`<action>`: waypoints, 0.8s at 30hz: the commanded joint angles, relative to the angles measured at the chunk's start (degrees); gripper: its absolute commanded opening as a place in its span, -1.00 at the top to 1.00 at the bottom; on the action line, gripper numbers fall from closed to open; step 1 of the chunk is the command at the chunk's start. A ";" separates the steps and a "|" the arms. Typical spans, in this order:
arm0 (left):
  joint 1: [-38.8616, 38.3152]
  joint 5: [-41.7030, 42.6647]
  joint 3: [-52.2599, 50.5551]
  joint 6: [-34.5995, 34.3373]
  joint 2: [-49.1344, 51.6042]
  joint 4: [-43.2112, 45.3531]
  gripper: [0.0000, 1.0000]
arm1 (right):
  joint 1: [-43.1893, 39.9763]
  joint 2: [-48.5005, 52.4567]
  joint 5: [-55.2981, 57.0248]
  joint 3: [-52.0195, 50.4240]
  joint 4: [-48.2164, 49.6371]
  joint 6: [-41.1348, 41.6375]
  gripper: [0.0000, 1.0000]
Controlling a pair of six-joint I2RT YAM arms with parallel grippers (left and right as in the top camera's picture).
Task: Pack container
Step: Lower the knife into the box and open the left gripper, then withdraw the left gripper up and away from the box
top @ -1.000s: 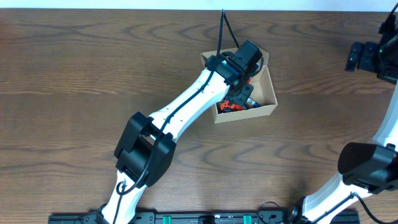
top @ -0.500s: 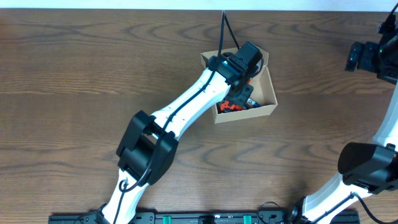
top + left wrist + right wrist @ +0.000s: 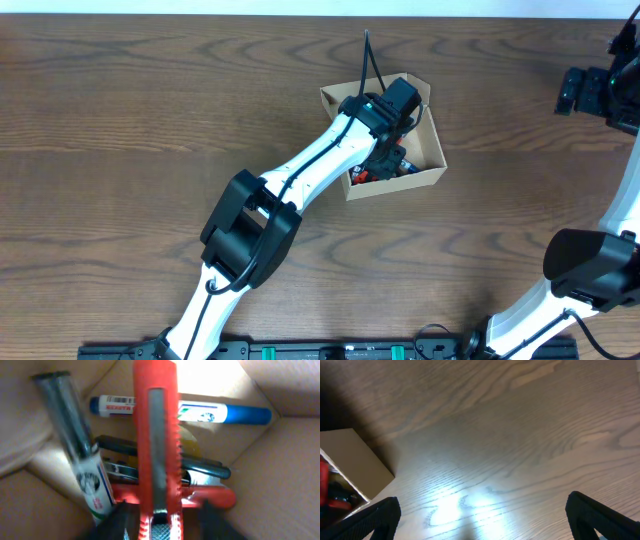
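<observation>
The container (image 3: 400, 184) is a small tan cardboard box, open, at the table's middle back; its wall also shows in the left wrist view (image 3: 280, 475) and the right wrist view (image 3: 355, 460). My left gripper (image 3: 384, 152) reaches down into it. In the left wrist view the gripper (image 3: 160, 527) is letting go of a red utility knife (image 3: 155, 450), just above the contents. In the box lie a blue-capped marker (image 3: 240, 414), a black-capped marker (image 3: 75, 445) and a red-handled tool (image 3: 215, 497). My right gripper (image 3: 572, 92) (image 3: 482, 520) is open and empty, far right.
The box's flap lid (image 3: 345, 95) stands open at the back left. The left arm (image 3: 300, 185) crosses the table diagonally from the front edge. Brown wood table (image 3: 520, 435) lies under the right gripper.
My left arm has shifted slightly to the right and the gripper has sunk a little deeper into the box with the knife. The right arm has not moved.
</observation>
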 commanded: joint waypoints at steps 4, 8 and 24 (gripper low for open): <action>-0.15 -2.49 2.93 0.46 -0.44 -1.51 -0.11 | -0.17 -0.90 -0.17 0.72 -0.04 0.61 -0.99; -0.13 -5.68 10.93 2.40 -0.46 -6.80 -0.11 | -0.17 -0.90 -0.17 0.72 -0.04 0.59 -0.98; 3.48 -11.89 55.89 -0.96 -2.23 -33.46 -0.13 | -0.17 -0.90 -0.17 0.72 -0.04 0.61 -0.99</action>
